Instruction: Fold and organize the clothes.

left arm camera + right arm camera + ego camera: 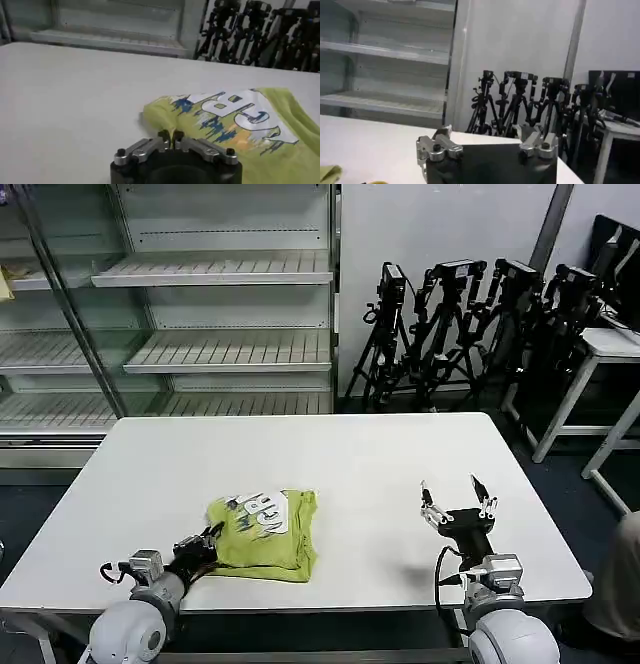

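Head view: the lime T-shirt (264,534) lies folded into a compact bundle on the white table (330,464), in the lower left-centre of the frame, with its white lettering facing up. The left claw (212,536) sits at the bundle's left edge, its fingertips pressed together and touching the fabric; the left wrist view shows the same claw (170,136) closed at the shirt's (240,125) near corner, though whether cloth is pinched between the tips cannot be told. The right claw (458,502) stands at lower right, fingers spread wide, holding nothing, well apart from the shirt. Shelving (215,314) at upper left holds no visible goods.
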Tool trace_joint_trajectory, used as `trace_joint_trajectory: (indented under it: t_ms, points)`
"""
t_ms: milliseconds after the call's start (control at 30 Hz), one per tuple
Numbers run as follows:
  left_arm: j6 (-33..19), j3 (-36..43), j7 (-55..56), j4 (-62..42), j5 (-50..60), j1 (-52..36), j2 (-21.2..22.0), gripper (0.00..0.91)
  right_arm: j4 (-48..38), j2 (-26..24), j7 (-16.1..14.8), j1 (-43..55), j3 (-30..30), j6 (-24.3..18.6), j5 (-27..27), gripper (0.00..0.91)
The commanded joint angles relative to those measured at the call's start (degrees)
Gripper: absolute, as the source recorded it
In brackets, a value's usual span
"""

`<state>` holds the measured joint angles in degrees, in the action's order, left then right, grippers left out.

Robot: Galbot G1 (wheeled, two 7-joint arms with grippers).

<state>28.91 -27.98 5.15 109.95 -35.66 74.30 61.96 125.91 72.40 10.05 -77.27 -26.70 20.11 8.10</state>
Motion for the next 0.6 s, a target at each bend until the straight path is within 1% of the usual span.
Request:
trace_joint_trajectory:
  t_ms: [33,67,100,167,200,267,300,333,367,400,433,467,533,567,600]
  points:
    - [-3.1,-8.4,-1.6,-3.8,4.9,-0.1,-12.2,0.02,0.0,-0.3,-0.1,0.1,0.0,0.0,0.0,0.907]
    - [-2.9,-10.4,-2.5,-4.4,4.4,0.5,-14.3,0.02,-0.1,-0.4,-0.1,0.3,0.0,0.0,0.0,0.907]
    - [-2.4,-14.1,-3.8,-5.7,3.3,1.5,-19.2,0.02,-0.1,-0.3,-0.1,0.5,0.2,0.0,0.0,0.907]
    - [-2.0,-18.8,-5.0,-6.6,2.6,3.5,-24.7,0.02,-0.2,-0.2,-0.1,0.8,0.4,0.1,0.0,0.907]
    - [-1.5,-22.8,-5.9,-7.2,2.5,5.3,-27.9,0.02,-0.2,-0.1,-0.1,1.0,0.7,0.2,-0.2,0.907]
    - [-0.2,-27.0,-7.3,-7.4,1.6,8.1,-32.8,0.02,-0.2,0.0,-0.2,1.3,0.9,0.3,-0.3,0.907]
    - [1.0,-31.1,-8.2,-7.7,0.6,10.4,-35.4,0.02,-0.1,0.1,-0.3,1.5,1.1,0.3,-0.3,0.907]
    - [1.3,-33.0,-8.8,-7.9,0.4,12.0,-37.6,0.02,-0.1,0.1,-0.3,1.6,1.2,0.4,-0.4,0.907]
    - [1.6,-33.8,-9.3,-8.1,0.5,12.8,-38.5,0.02,-0.1,0.1,-0.3,1.6,1.2,0.4,-0.4,0.907]
    - [2.1,-38.3,-10.8,-8.5,0.7,15.5,-40.7,0.02,-0.1,0.1,-0.4,1.6,1.3,0.4,-0.4,0.907]
    - [2.4,-40.2,-11.3,-8.6,0.9,16.5,-42.3,0.01,-0.1,0.1,-0.4,1.5,1.3,0.4,-0.4,0.907]
    - [2.8,-41.7,-11.6,-8.7,1.5,17.2,-43.4,0.02,0.0,0.1,-0.4,1.4,1.3,0.4,-0.5,0.907]
    - [3.0,-43.5,-12.6,-7.9,3.4,18.5,-44.7,0.01,0.0,0.1,-0.4,1.2,1.3,0.4,-0.5,0.907]
    - [3.2,-43.5,-12.5,-7.1,4.3,18.4,-44.8,0.01,0.0,0.2,-0.4,1.2,1.3,0.4,-0.5,0.907]
    - [3.4,-42.1,-12.2,-5.2,5.4,17.0,-44.0,0.02,0.0,0.2,-0.4,1.1,1.3,0.4,-0.5,0.907]
